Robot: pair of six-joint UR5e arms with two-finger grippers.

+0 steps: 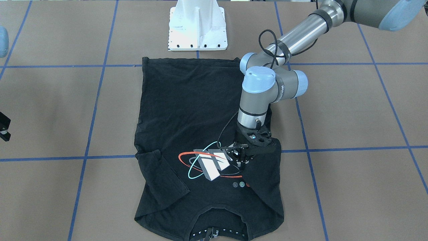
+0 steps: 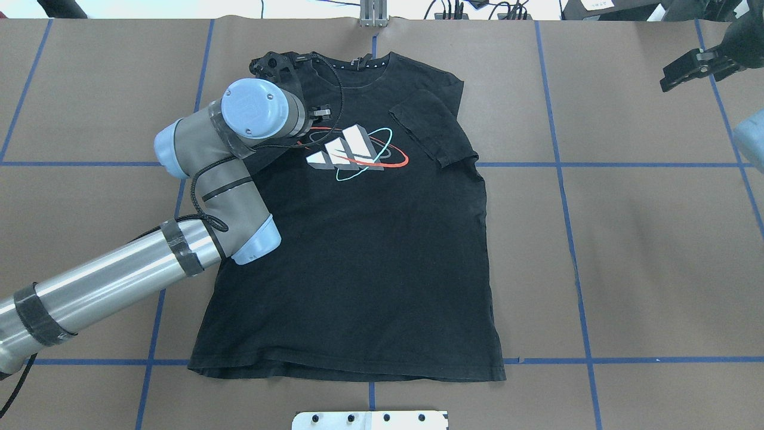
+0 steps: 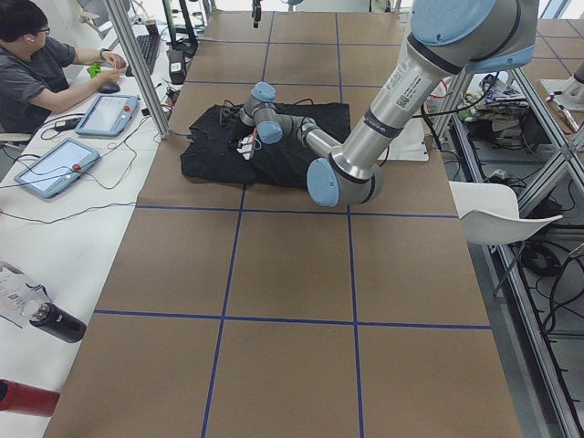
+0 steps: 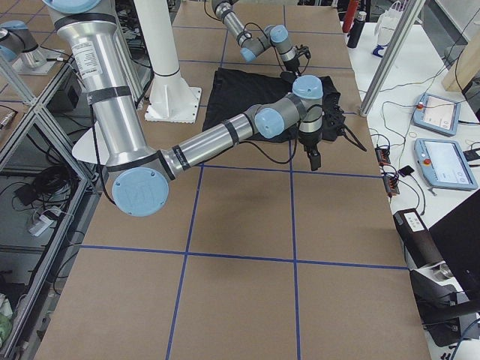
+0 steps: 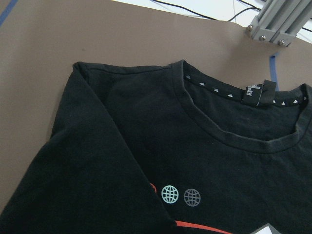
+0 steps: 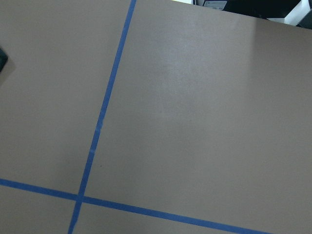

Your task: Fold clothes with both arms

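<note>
Left arm [image 2: 119, 280] over T-shirt [image 2: 370, 269] shoulder edge

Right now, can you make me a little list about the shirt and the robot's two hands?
Shirt: black T-shirt lying flat on the brown table, picture facing up.
Fold: both sleeves are folded in over the chest.
Left side: left hand is low over the shirt, beside the picture; open or shut, cannot tell.
Right side: right hand is over the table, away from the shirt; cannot tell either.
</note>
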